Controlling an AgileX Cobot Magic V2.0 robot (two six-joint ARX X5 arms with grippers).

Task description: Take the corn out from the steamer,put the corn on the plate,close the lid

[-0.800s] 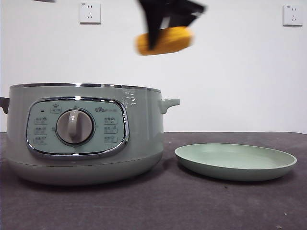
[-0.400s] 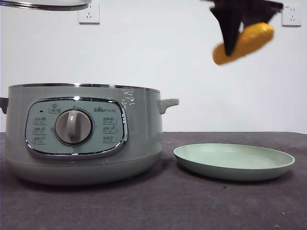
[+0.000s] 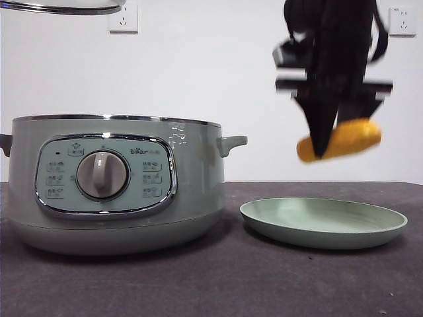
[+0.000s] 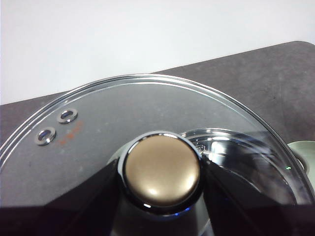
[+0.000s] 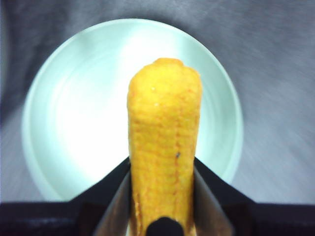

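Observation:
The yellow-orange corn (image 3: 340, 140) hangs tilted in the air above the pale green plate (image 3: 323, 222), with my right gripper (image 3: 325, 142) shut on it. In the right wrist view the corn (image 5: 164, 142) sits between the black jaws, directly over the plate (image 5: 69, 123). The sage-green steamer (image 3: 112, 181) stands uncovered at the left of the table. My left gripper (image 4: 161, 169) is shut on the knob of the glass lid (image 4: 113, 113), held high above the steamer. Only the lid's steel rim (image 3: 63, 8) shows at the front view's top left corner.
A dark grey cloth covers the table (image 3: 218, 284). A white wall with two sockets (image 3: 123, 16) rises behind. The steamer's small side handle (image 3: 232, 142) juts toward the plate.
My right gripper has carried the corn rightward from over the steamer's edge, then down toward the plate. The lid rim came into view at the top left and stays there.

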